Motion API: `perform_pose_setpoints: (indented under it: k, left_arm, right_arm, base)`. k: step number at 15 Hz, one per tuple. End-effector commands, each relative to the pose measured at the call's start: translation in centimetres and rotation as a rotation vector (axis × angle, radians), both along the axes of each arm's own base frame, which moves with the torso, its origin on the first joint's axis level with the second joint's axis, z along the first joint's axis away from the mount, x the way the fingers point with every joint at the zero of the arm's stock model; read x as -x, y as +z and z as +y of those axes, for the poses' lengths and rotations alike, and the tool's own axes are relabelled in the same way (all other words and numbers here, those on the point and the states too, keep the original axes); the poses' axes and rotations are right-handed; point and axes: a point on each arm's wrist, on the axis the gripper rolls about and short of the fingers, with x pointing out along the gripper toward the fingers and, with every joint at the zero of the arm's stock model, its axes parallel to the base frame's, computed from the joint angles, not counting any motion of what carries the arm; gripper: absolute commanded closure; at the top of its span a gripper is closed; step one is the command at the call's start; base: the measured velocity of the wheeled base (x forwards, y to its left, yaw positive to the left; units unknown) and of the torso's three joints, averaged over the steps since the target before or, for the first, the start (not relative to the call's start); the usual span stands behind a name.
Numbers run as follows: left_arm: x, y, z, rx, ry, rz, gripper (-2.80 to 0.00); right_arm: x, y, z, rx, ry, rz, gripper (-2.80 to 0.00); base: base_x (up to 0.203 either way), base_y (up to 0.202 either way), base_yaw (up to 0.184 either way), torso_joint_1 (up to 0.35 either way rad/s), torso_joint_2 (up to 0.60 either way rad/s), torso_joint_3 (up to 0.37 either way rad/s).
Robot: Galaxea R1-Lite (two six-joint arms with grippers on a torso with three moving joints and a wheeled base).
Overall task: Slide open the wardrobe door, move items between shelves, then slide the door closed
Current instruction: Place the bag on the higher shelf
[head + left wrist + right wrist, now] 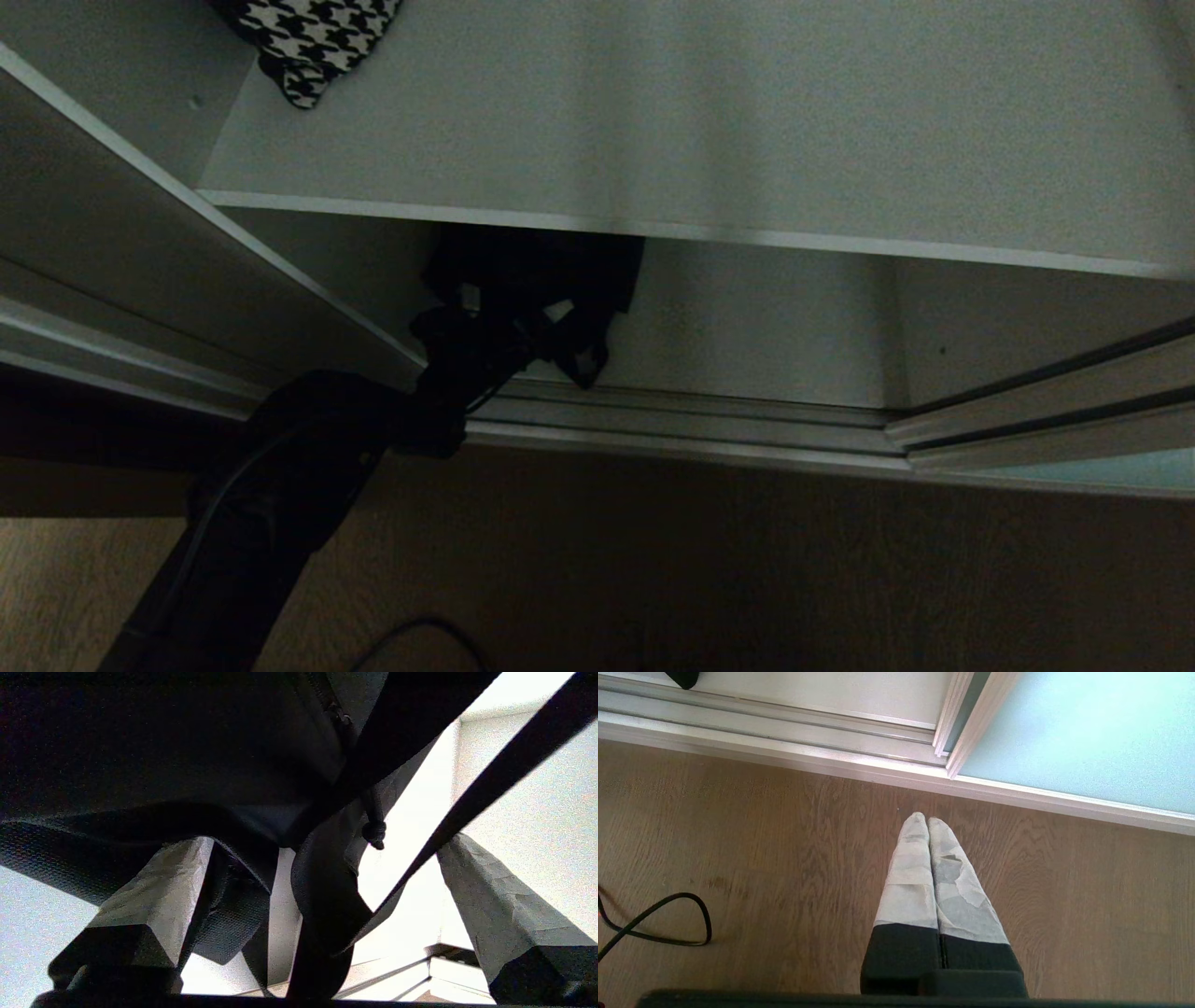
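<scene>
Left gripper (523,327) is held wide open against the black fabric bundle (541,275), which lies on the lower shelf (747,345) beneath the upper shelf (700,121); nothing is clamped. In the left wrist view, straps (490,779) and a padded loop (322,891) are seen between the spread fingers (168,891). The bundle is judged soft, light and limp; hold is best taken on the padded loop, not the thin straps. Right gripper (928,823) is kept closed and empty above the wooden floor (761,835), near the sliding wardrobe door (1073,732).
</scene>
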Motion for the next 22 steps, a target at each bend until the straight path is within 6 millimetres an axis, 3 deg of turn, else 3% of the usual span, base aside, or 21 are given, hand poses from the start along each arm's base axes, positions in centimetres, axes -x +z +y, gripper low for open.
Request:
perform_pose_setpoints:
  k: [1,7,8,17,20,22]
  left_arm:
    - [0.0,-0.3,0.0,0.003,-0.004,0.001,-2.8]
    - [0.0,-0.4,0.0,0.001,-0.007,-0.011,-2.8]
    - [0.0,-0.5,0.0,-0.001,-0.003,-0.021,0.0]
    - [-0.1,-1.1,0.2,0.0,-0.002,-0.035,0.0]
    - [-0.1,-0.8,0.2,0.002,-0.003,-0.042,0.0]
    - [0.2,0.5,-0.1,0.008,-0.011,-0.061,0.0]
  right_arm:
    - [0.0,0.0,0.0,0.0,0.0,-0.001,0.0]
    - [0.0,0.0,0.0,0.0,0.0,-0.001,0.0]
    - [0.0,0.0,0.0,0.0,0.0,0.0,0.0]
    - [0.0,0.0,0.0,0.0,0.0,-0.001,0.0]
    - [0.0,0.0,0.0,0.0,0.0,0.0,0.0]
    - [0.0,0.0,0.0,0.0,0.0,-0.001,0.0]
  base:
    - [0.0,0.0,0.0,0.0,0.0,0.0]
    - [0.0,0.0,0.0,0.0,0.0,0.0]
    - [0.0,0.0,0.0,0.0,0.0,0.0]
    - [0.0,0.0,0.0,0.0,0.0,0.0]
    - [0.0,0.0,0.0,0.0,0.0,0.0]
    - [0.0,0.0,0.0,0.0,0.0,0.0]
